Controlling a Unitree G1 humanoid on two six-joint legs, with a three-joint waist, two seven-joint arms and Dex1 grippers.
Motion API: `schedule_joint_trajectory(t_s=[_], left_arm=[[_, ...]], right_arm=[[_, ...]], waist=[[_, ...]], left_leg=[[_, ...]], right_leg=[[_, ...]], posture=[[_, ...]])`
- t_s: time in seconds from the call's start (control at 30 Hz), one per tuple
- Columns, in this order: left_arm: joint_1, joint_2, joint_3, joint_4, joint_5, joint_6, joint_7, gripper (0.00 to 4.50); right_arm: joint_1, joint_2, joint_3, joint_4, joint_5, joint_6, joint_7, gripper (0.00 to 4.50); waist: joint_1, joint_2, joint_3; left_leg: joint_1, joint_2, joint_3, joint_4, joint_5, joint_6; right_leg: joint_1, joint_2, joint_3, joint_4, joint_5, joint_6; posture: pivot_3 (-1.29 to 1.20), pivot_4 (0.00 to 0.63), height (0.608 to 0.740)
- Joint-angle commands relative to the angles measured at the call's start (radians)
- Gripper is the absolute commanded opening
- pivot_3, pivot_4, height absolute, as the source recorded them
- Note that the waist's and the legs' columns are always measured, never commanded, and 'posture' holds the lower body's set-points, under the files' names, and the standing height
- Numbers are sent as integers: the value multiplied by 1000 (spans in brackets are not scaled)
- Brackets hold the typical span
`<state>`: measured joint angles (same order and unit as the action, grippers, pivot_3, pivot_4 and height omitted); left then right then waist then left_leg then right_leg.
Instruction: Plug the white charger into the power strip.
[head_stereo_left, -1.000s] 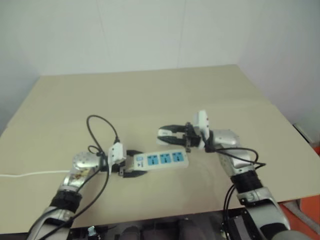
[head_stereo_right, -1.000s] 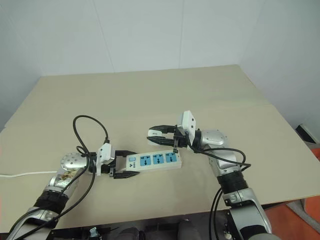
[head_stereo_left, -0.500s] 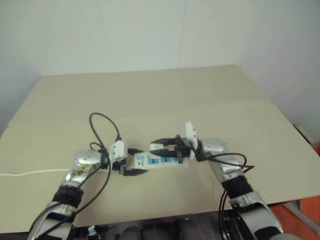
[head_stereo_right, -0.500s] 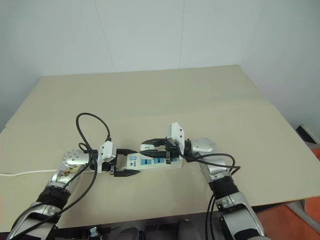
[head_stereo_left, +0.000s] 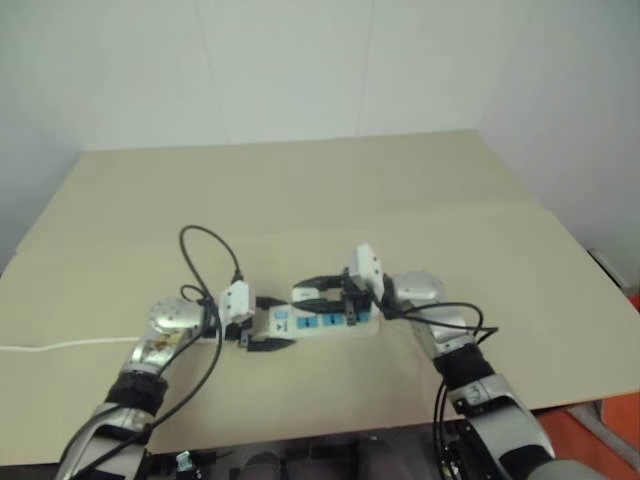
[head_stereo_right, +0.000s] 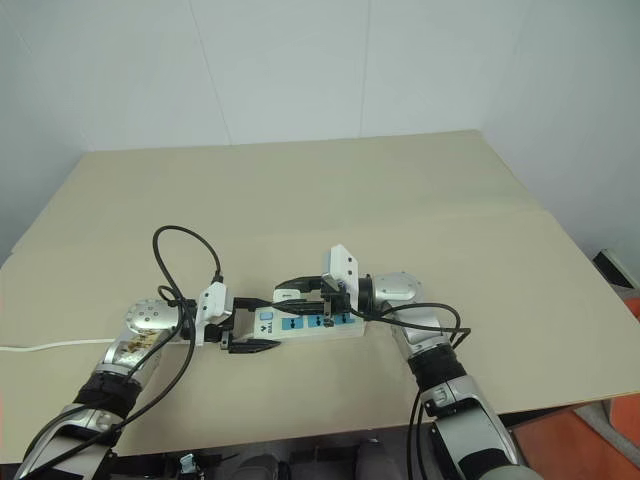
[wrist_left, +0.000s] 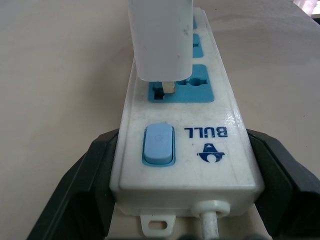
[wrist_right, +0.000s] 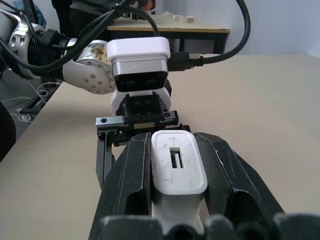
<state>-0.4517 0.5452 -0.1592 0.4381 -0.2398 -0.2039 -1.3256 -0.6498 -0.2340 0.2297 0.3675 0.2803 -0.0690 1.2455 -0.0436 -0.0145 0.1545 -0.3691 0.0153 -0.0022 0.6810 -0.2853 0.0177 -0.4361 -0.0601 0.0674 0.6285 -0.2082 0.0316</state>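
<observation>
Now right tool (wrist_right: 177, 165) pinching white charger (wrist_left: 160, 40), not yet seated.

You get soft, even light from above, with only faint shadows under the arms on the table (head_stereo_right: 420, 190). The left eye view looks dimmer and hazier than the right. In the left wrist view the charger (wrist_left: 161, 37) is blurred up close, while the strip (wrist_left: 200, 150) stays sharp.

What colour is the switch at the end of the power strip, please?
Light blue; the switch on the white power strip shows best in the left wrist view.
</observation>
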Motion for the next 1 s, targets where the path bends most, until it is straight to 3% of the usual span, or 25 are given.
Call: schedule_joint_trajectory(t_s=[0.03, 0.33, 1.0], left_arm=[[15, 6, -10, -5, 29, 5, 5, 3283], [26, 6, -10, -18, 28, 10, 8, 3283], [27, 3, -12, -25, 28, 17, 8, 3283]], right_arm=[[-25, 11, 10, 25, -21, -51, 14, 1151], [-57, 4, -2, 134, -54, -124, 25, 1151], [-12, -18, 5, 71, -49, -80, 30, 1151]], waist=[[0, 0, 0], [0, 0, 0], [1, 0, 0]], left_leg=[[0, 0, 0, 0, 0, 0], [1, 0, 0, 0, 0, 0], [1, 0, 0, 0, 0, 0]], right_leg=[[0, 0, 0, 0, 0, 0], [1, 0, 0, 1, 0, 0], [1, 0, 0, 1, 0, 0]], posture=[[0, 150, 740], [0, 150, 740], [0, 150, 740]])
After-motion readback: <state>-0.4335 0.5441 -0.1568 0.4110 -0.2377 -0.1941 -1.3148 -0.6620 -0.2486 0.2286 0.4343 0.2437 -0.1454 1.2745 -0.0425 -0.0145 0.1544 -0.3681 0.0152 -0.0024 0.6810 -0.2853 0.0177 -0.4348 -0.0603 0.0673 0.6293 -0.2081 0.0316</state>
